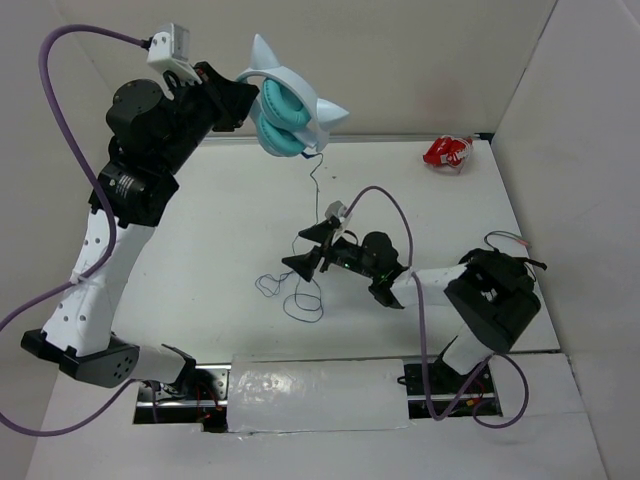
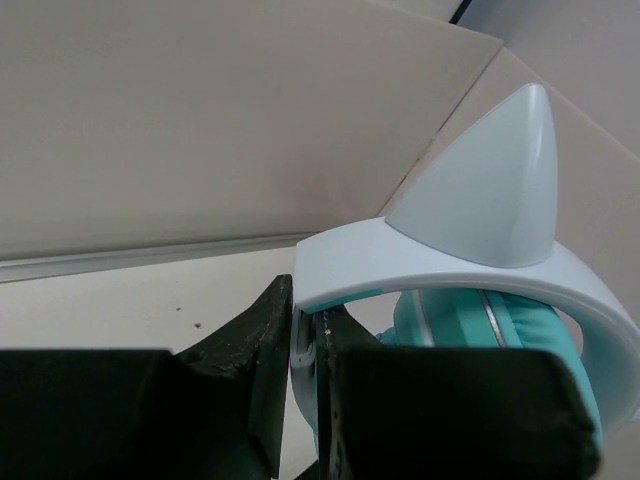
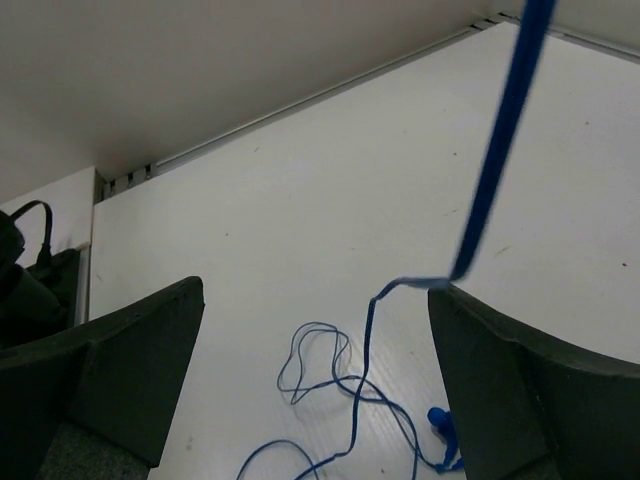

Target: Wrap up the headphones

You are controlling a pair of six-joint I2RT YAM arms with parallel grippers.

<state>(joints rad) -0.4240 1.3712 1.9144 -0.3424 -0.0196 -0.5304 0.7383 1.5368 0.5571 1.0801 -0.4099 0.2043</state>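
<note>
My left gripper (image 1: 242, 84) is shut on the white headband of the headphones (image 1: 285, 110) and holds them high over the table's far side. The left wrist view shows the headband, a pointed ear (image 2: 480, 200) and a teal ear cup (image 2: 520, 340) beside the gripper (image 2: 305, 340). The thin dark-blue cord (image 1: 318, 185) hangs down to my right gripper (image 1: 310, 250) and ends in loose loops on the table (image 1: 290, 295). My right gripper (image 3: 312, 300) is open above the loops (image 3: 330, 365). The cord (image 3: 500, 140) bends at the tip of one finger (image 3: 470, 330). The cord's plug (image 3: 440, 420) lies below it.
A small red and white object (image 1: 448, 152) lies at the far right corner. White walls close the table at the back and right. A pale sheet (image 1: 320, 395) lies at the near edge between the arm bases. Purple cables (image 1: 405, 225) trail from both wrists.
</note>
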